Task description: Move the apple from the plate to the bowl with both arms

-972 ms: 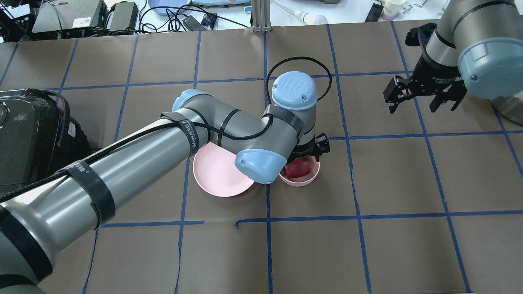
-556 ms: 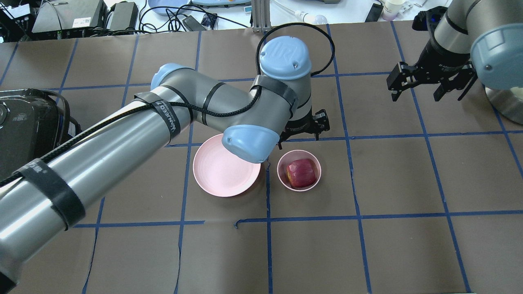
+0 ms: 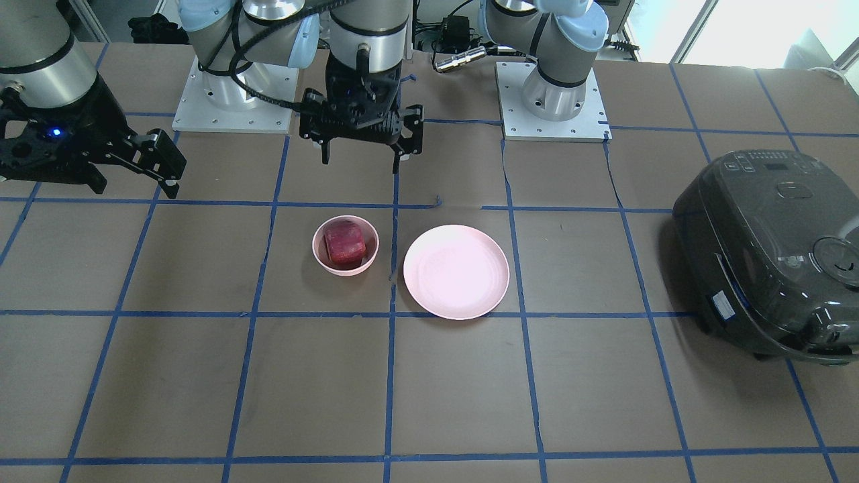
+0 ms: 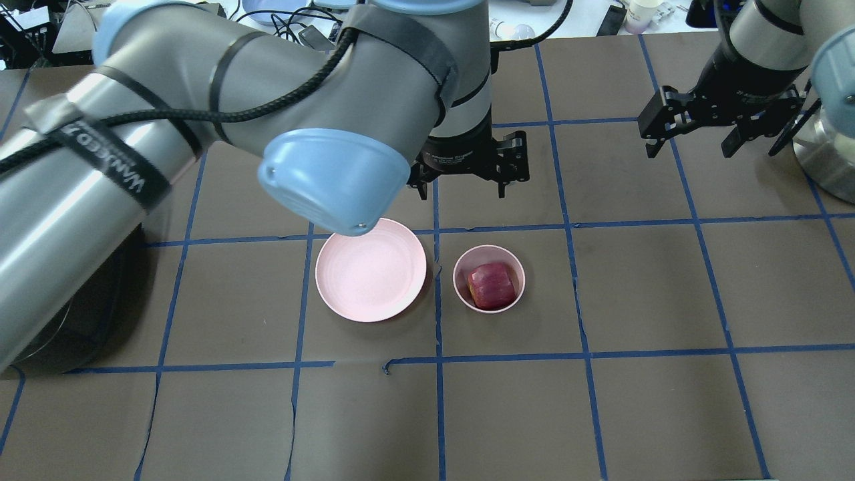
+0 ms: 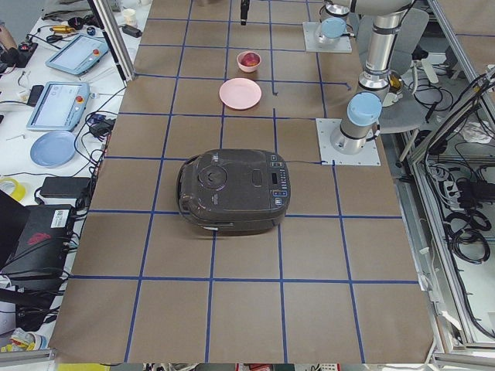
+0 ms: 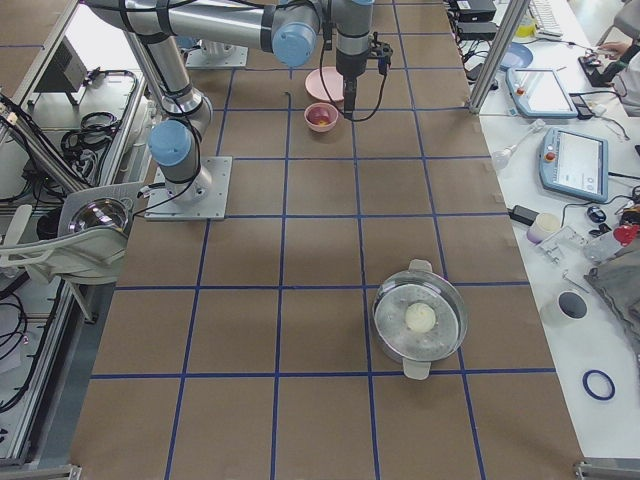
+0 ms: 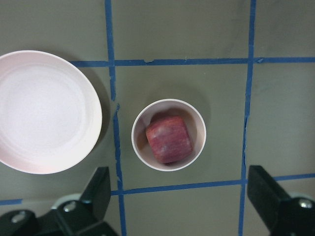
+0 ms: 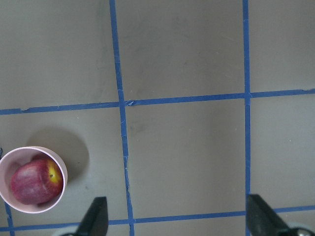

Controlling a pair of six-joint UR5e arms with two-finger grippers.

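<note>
While the left arm (image 4: 200, 100) looms big across the overhead view, the table (image 4: 641, 287) reads as matte brown sheet, gridded with blue tape (image 4: 634, 221), creased at the seams; a cluttered bench (image 4: 574, 17) with cables lies past the far edge. The plate (image 4: 371, 277) is round, shallow, smooth pale pink and bare; the bowl (image 4: 461, 294) is just right of it, apart from it, smaller and deeper; the apple (image 4: 493, 285) sits inside the bowl, dark red, blocky, streaky skin. The left gripper (image 4: 461, 190) hangs beyond the bowl, fingers spread, nothing held; the right gripper (image 4: 691, 150) is far right, also spread and bare.

Versus 0.6 s ago: left arm is higher and nearer the camera, its gripper farther from the bowl; right gripper has drifted slightly right; apple, bowl and plate unmoved.

Front-facing view: same layout mirrored; a glossy dark rice cooker (image 3: 765, 255) sits well off to the side; bright windows top corner.

Left side view: cooker near, plate and bowl far up the table; side bench holds 2 teach pendants (image 5: 58, 104) and a blue dish (image 5: 52, 147).

Right side view: a round steel pot (image 6: 382, 333) with a white ball-like thing inside, well apart from the bowl.

Left wrist view: looks straight down on plate and bowl; apple fills most of the bowl; 2 black fingertips at the bottom corners, wide apart.

Right wrist view: mostly bare sheet and tape; bowl with apple at the left edge, a yellow patch on the apple; fingertips wide apart.
</note>
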